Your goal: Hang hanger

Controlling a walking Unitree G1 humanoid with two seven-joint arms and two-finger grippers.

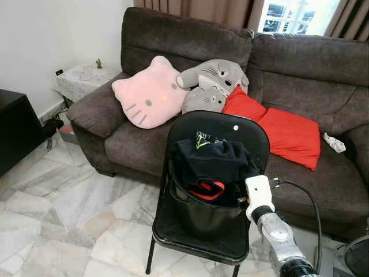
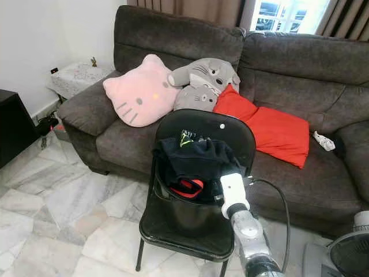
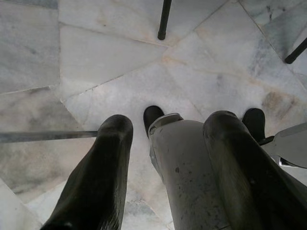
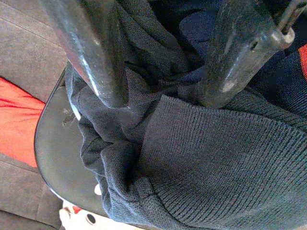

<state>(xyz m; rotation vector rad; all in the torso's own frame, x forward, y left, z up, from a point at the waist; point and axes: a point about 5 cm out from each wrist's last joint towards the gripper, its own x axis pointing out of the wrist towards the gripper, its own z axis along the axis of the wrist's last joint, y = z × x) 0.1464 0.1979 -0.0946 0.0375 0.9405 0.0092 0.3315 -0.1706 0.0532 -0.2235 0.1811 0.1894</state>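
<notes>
A black chair (image 1: 222,124) stands in front of the sofa with a heap of dark navy clothing (image 1: 213,158) in a black bucket on its seat. A red curved piece (image 1: 209,189), possibly the hanger, lies in the heap. My right arm (image 1: 258,195) reaches into the heap from the chair's right side. In the right wrist view my right gripper (image 4: 163,98) is open, with both fingers pressed into the navy knit fabric (image 4: 225,158). A thin metal wire (image 4: 290,14) crosses by one finger. My left gripper (image 3: 170,122) hangs open over the marble floor (image 3: 96,52).
A brown sofa (image 1: 311,86) behind the chair holds a pink cat cushion (image 1: 150,92), grey plush toys (image 1: 210,83) and a red cushion (image 1: 285,130). A black cabinet (image 1: 14,130) stands at the left and a fan (image 2: 349,251) at the lower right. A black cable (image 1: 305,199) loops by my right arm.
</notes>
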